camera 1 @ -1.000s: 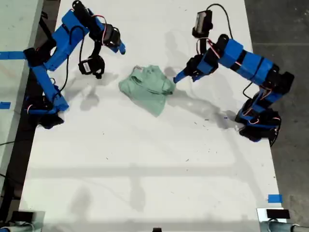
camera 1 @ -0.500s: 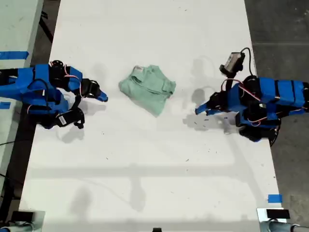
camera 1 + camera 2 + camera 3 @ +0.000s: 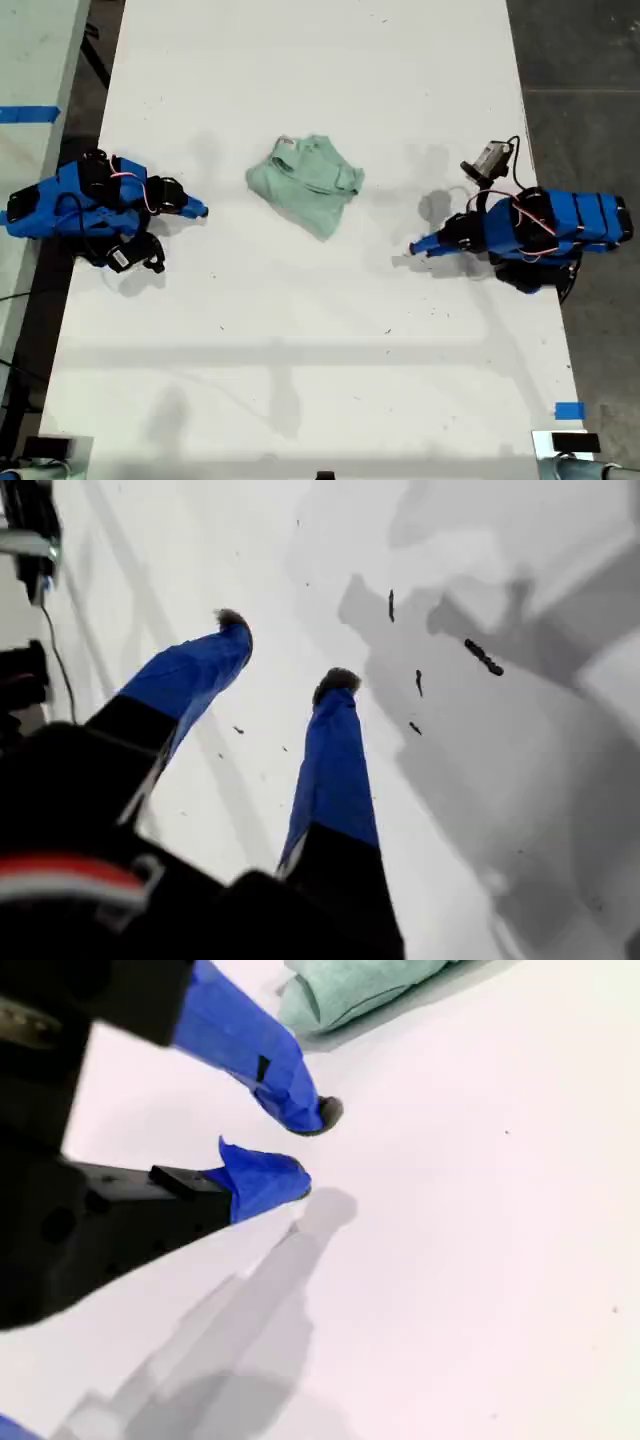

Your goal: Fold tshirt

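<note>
Both arms have pulled back and dropped low onto the tabletop point(image 3: 300, 360) — my first tool point(image 3: 285, 655) and second tool point(image 3: 305, 1145) open, empty. Tshirt point(image 3: 305, 183) lies bunched ahead of the second tool. Flatten it before any fold.

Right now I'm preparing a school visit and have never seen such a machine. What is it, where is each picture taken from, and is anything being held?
These are two small blue robot arms, one arm facing another arm across a white table. The exterior view looks down from above. The other two pictures come from cameras riding on each arm's gripper. A bunched pale green tshirt lies between the arms. My first gripper and my second gripper are both open and hold nothing.
</note>
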Motion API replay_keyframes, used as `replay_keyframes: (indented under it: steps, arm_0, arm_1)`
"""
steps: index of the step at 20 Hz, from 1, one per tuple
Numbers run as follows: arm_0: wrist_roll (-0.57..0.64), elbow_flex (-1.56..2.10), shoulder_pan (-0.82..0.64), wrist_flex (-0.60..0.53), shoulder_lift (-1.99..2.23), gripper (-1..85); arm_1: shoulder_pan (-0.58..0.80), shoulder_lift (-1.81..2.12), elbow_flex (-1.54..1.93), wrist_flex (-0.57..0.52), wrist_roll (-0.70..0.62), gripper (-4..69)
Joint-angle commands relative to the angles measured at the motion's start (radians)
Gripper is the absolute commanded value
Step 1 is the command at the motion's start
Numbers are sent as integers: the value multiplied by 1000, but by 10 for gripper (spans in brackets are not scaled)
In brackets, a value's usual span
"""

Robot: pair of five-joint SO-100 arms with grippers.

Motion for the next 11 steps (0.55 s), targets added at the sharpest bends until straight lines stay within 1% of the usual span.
replay_keyframes:
  steps: [1, 3, 11]
  arm_0:
    - [0, -3, -28, 75, 3, 54]
    - [0, -3, -31, 75, 3, 55]
    - [0, -3, -26, 75, 3, 55]
  arm_1:
    - [6, 17, -12, -17, -489, 142]
    - [9, 17, -14, -14, -472, 130]
    - [9, 17, -14, -14, -472, 121]
